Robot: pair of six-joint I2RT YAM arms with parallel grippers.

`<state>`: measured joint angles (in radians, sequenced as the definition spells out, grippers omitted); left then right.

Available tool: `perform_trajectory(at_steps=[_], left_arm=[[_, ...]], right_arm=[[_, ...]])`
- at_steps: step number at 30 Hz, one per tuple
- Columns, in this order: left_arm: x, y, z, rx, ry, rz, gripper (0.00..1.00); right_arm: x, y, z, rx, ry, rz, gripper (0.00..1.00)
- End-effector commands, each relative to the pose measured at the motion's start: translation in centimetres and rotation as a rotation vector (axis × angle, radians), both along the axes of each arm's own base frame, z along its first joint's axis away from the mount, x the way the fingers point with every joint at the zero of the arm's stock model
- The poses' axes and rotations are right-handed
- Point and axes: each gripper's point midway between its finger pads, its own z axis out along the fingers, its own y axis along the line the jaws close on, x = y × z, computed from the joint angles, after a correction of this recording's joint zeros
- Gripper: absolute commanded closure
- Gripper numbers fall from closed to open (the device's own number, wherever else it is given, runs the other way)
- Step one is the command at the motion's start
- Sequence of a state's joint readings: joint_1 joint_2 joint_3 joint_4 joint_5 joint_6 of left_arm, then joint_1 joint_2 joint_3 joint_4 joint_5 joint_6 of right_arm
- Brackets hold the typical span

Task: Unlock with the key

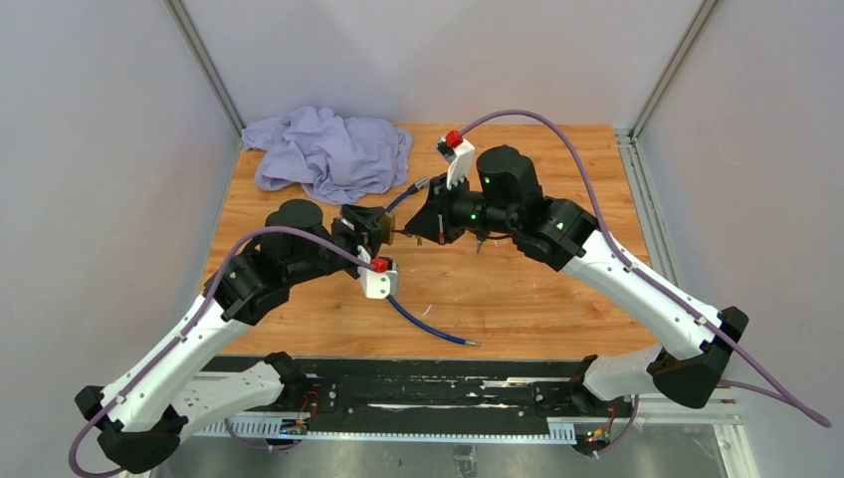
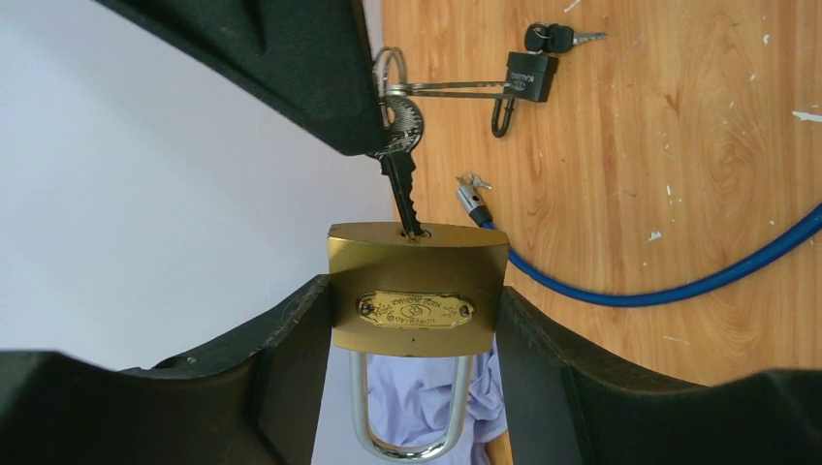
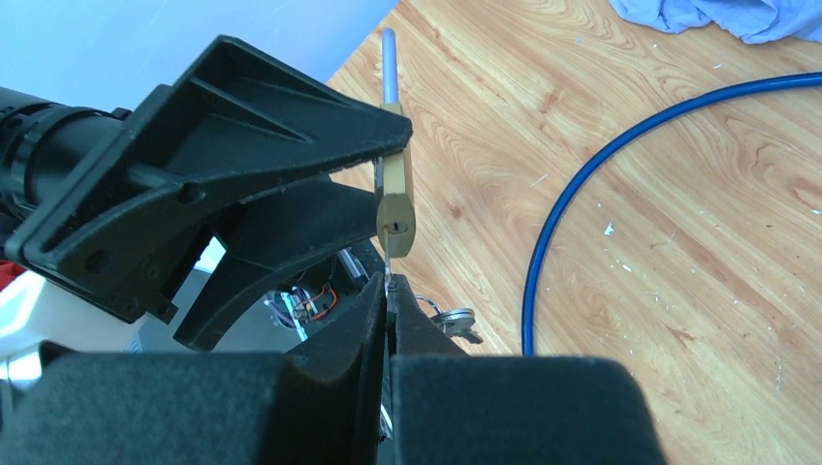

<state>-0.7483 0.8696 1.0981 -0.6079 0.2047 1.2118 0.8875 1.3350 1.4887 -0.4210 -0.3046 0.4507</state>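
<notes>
Your left gripper [image 2: 415,334] clamps a smooth rectangular brass padlock [image 2: 417,276]; your right gripper [image 3: 388,294] pinches a toothed metal key [image 2: 399,160], tip just outside the keyhole.

Key [image 2: 400,184] tip just outside padlock [image 2: 417,276], head half behind right finger [image 2: 291,68]. Plate [image 2: 415,309] lettering too tiny to read. Cable [image 2: 669,289] runs off right edge, cloth [image 2: 419,399] mostly behind padlock. From overhead, key basically too small to spot.
</notes>
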Motion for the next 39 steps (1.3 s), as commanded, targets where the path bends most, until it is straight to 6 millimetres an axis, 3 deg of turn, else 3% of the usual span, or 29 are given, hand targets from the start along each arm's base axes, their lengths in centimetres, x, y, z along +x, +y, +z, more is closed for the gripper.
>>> perform_trajectory(at_steps=[1, 11, 17, 21, 24, 29, 39], left_arm=[[-0.7, -1.5, 3.4, -0.072, -0.11, -0.084, 1.0], [-0.4, -1.4, 4.7, -0.122, -0.121, -0.047, 1.0], [-0.5, -1.0, 4.2, -0.158, -0.086, -0.017, 1.0], [-0.3, -0.9, 4.4, -0.237, 0.004, 0.042, 1.0], [-0.5, -0.8, 3.1, -0.264, 0.092, 0.078, 1.0], [-2.7, -1.0, 1.4, -0.295, 0.204, 0.027, 1.0], [-6.6, -4.0, 3.6, -0.418, 0.469, -0.14, 1.0]], right_arm=[[0.0, 1.2, 0.3, 0.029, -0.016, 0.006, 0.99], [-0.4, 1.2, -0.9, 0.014, -0.002, 0.004, 0.99], [-0.6, -0.3, -1.5, 0.007, -0.014, -0.037, 0.99], [-0.9, -1.5, -0.4, 0.084, -0.078, -0.07, 0.99], [-0.8, -2.6, -0.1, 0.115, -0.116, -0.107, 0.99], [-1.1, -4.5, 0.7, 0.218, -0.174, -0.172, 0.99], [-4.2, -7.7, 4.9, 0.525, -0.383, -0.138, 0.99]])
